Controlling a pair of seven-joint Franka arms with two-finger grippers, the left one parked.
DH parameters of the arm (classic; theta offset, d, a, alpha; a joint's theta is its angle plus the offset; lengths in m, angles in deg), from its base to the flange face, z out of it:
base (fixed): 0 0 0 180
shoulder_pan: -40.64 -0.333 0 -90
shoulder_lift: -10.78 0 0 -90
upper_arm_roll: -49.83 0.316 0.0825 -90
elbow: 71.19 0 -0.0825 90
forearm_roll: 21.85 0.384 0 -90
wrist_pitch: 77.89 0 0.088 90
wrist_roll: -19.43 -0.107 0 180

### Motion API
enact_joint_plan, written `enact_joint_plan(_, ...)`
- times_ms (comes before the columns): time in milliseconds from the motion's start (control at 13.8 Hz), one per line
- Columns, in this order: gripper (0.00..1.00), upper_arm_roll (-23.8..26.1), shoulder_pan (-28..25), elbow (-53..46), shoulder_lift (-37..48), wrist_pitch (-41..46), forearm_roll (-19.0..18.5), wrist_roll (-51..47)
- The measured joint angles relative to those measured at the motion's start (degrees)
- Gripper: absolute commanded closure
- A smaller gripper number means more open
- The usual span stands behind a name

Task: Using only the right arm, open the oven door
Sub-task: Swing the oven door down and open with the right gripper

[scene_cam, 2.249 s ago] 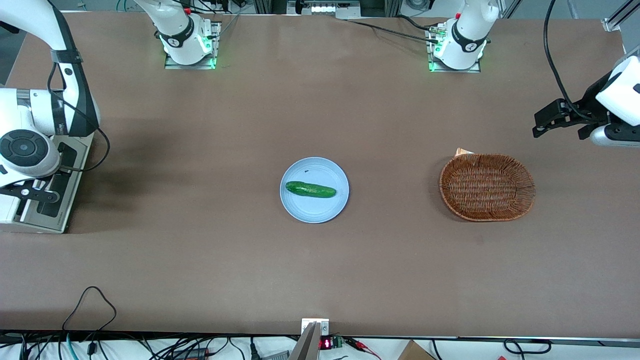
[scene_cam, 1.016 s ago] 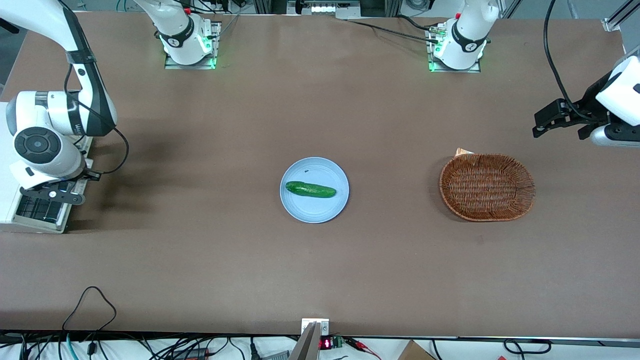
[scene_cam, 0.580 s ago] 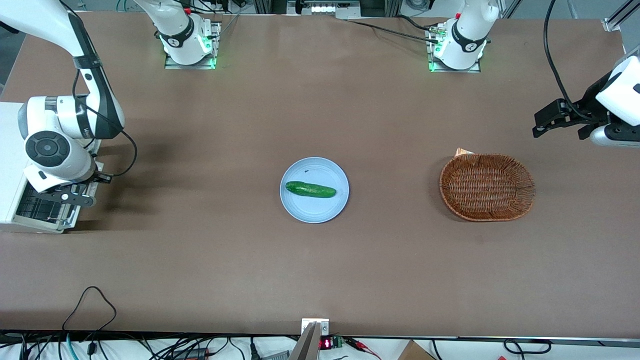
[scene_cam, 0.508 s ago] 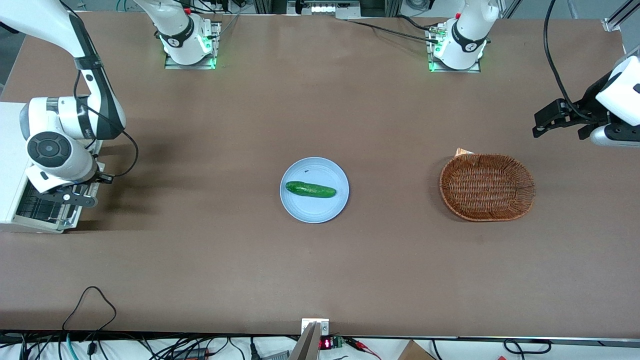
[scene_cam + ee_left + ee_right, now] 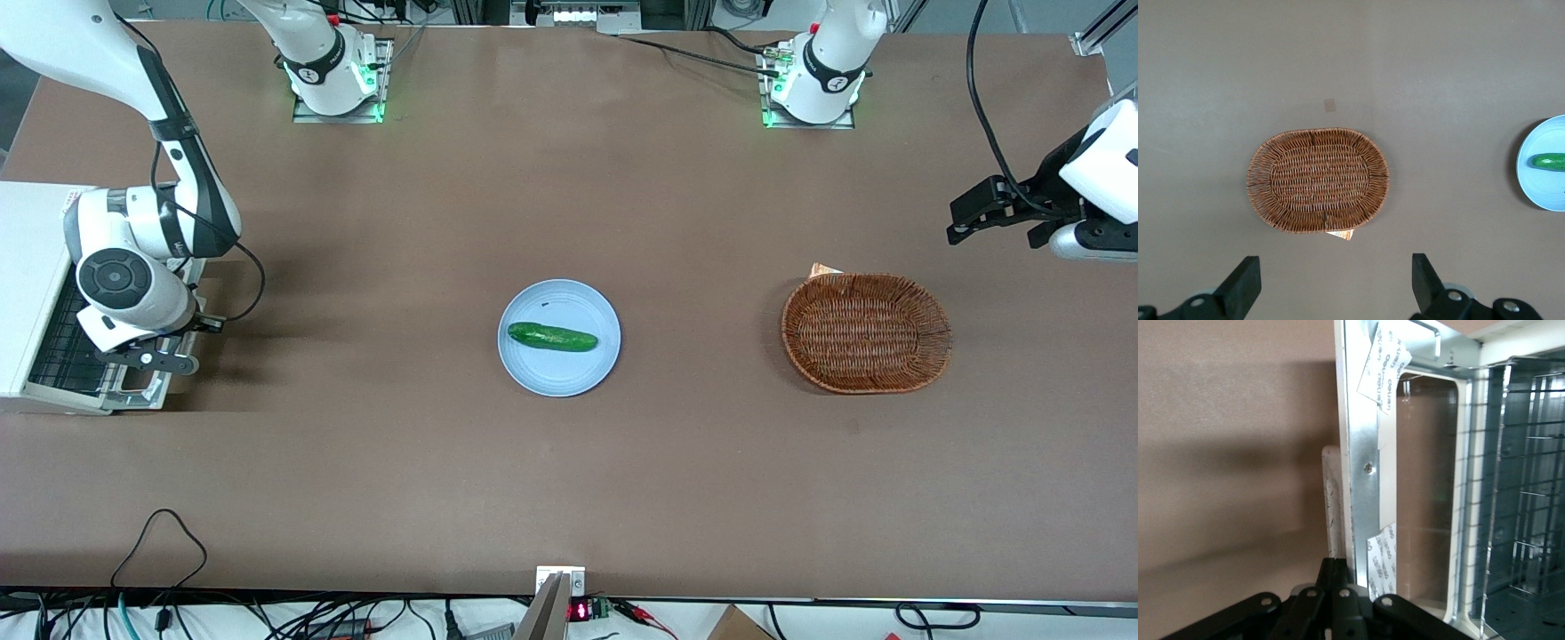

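A white toaster oven (image 5: 31,267) stands at the working arm's end of the brown tabletop (image 5: 569,462). Its door (image 5: 133,387) is swung down, lying almost flat, with the wire rack (image 5: 62,342) exposed inside. The right arm (image 5: 133,231) reaches over it, and its gripper (image 5: 169,360) sits at the door's outer edge, fingers (image 5: 1331,587) clenched on the bar handle (image 5: 1331,513). In the wrist view the door's metal frame (image 5: 1361,453) and glass window (image 5: 1425,487) run alongside the handle. Mid-tabletop, a cucumber (image 5: 552,337) lies on a blue plate (image 5: 558,378). A wicker basket (image 5: 866,332) sits toward the parked arm's end.
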Motion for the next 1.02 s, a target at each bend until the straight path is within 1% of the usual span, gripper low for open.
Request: enact_joint_plan(1016, 1.00, -0.04, 0.14, -0.57, -5.44, -4.32, 0.08, -0.20)
